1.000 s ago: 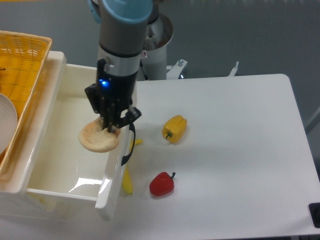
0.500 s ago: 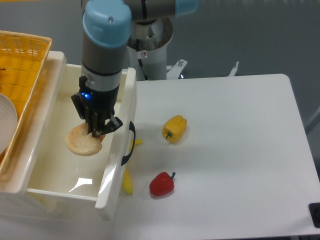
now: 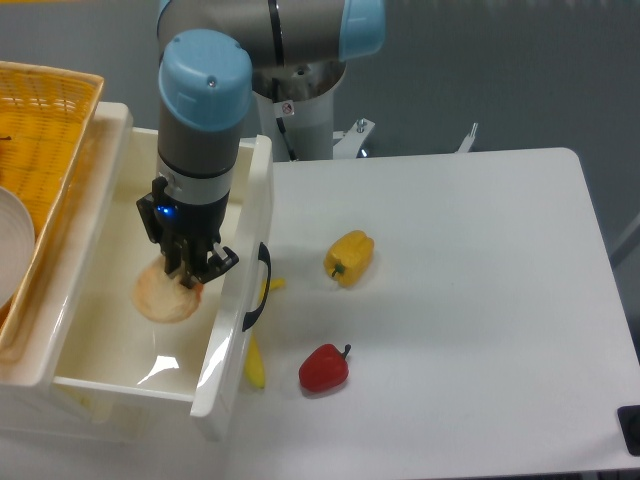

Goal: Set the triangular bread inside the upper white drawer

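My gripper (image 3: 187, 275) is letting go of flat, pale tan triangular bread (image 3: 163, 297), low inside the upper white drawer (image 3: 100, 350).

Gripper (image 3: 186, 276) letting go of triangular bread (image 3: 163, 298), inside upper white drawer (image 3: 232, 330) (open). On table (image 3: 480, 300): yellow pepper (image 3: 348, 257), red pepper (image 3: 324, 368).

Bright, even overhead light fills the room. The white surface (image 3: 470, 300) looks nearly washed out, and shadows under the peppers stay small and soft. A sharp glare patch shines on the drawer (image 3: 165, 368) floor. Focus is soft on the bread.
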Action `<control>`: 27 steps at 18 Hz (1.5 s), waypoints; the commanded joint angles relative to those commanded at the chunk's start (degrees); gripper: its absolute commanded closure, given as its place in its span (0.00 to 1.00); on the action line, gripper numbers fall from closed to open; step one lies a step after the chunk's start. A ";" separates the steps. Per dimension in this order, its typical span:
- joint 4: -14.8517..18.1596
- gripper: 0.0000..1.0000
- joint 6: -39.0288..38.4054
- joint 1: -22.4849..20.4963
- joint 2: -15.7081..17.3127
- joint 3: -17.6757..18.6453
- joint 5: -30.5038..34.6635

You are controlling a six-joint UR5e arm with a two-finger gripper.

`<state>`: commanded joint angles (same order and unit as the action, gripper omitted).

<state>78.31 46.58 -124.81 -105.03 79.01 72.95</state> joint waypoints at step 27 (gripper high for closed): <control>-7.91 0.00 -3.78 -20.91 -2.55 -0.97 -0.35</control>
<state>70.40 42.80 -145.71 -107.58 78.04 72.60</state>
